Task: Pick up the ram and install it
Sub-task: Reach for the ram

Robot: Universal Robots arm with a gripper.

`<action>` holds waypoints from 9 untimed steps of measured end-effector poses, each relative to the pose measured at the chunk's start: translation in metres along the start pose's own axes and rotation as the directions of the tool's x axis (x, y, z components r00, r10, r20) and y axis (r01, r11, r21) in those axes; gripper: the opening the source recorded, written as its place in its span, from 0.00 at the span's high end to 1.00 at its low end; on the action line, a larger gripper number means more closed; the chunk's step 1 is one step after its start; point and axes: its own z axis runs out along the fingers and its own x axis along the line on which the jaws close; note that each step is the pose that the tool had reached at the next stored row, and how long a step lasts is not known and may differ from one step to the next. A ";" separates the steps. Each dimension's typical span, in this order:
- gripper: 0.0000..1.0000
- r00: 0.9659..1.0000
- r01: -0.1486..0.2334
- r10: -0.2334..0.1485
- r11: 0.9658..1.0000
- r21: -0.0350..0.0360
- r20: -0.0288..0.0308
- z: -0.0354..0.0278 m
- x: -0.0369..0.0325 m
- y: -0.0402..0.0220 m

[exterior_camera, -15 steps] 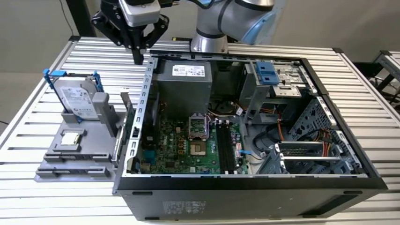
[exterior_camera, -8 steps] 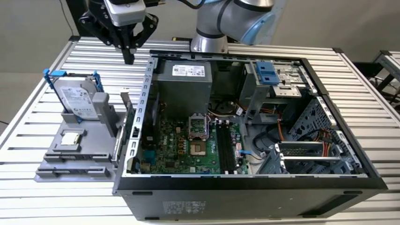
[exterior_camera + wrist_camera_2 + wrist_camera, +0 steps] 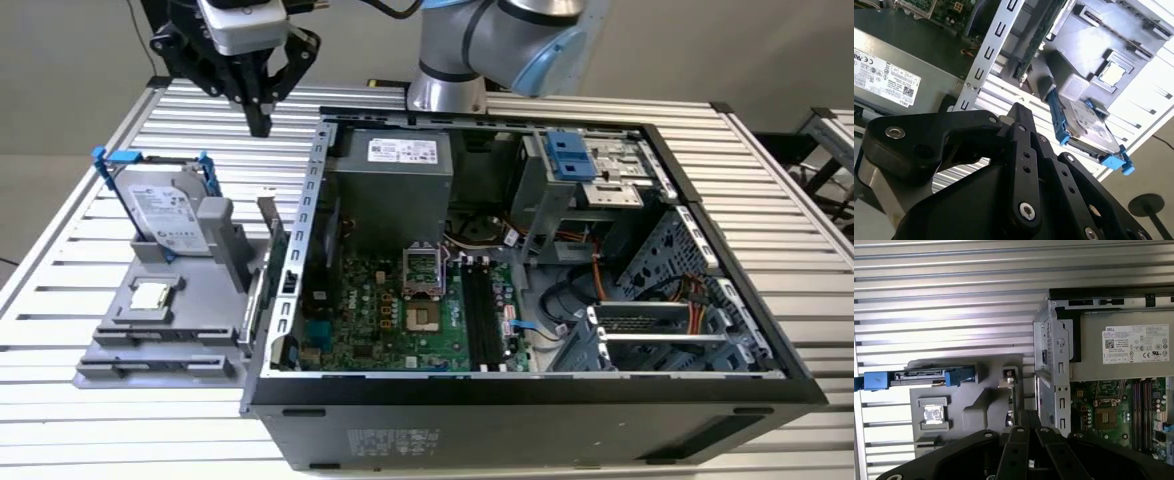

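The ram (image 3: 1035,42) stands on its long edge in the gray holder (image 3: 147,365), at the holder's end away from the hard drive. It is a thin, long, narrow, dark green board. The gripper (image 3: 258,128) hangs above the holder, fingers pinched together and empty.

Silver-grey arm (image 3: 461,50) w/ light-blue joint caps (image 3: 554,55) — black linkage gripper (image 3: 258,122), silver screws (image 3: 1027,211), white wrist block (image 3: 247,25)

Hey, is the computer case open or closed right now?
Open. The computer case has no side panel on, so the exterior view looks straight in at the motherboard and power supply.
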 end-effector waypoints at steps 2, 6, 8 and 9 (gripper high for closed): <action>1.00 1.000 0.000 0.000 1.000 0.000 0.000 -0.0001 0.0052 -0.0004; 1.00 1.000 0.000 0.000 1.000 0.000 0.000 -0.0003 0.0133 -0.0009; 1.00 1.000 0.000 0.000 1.000 0.000 0.000 -0.0004 0.0169 -0.0012; 1.00 1.000 0.000 0.000 1.000 0.000 0.000 -0.0004 0.0187 -0.0013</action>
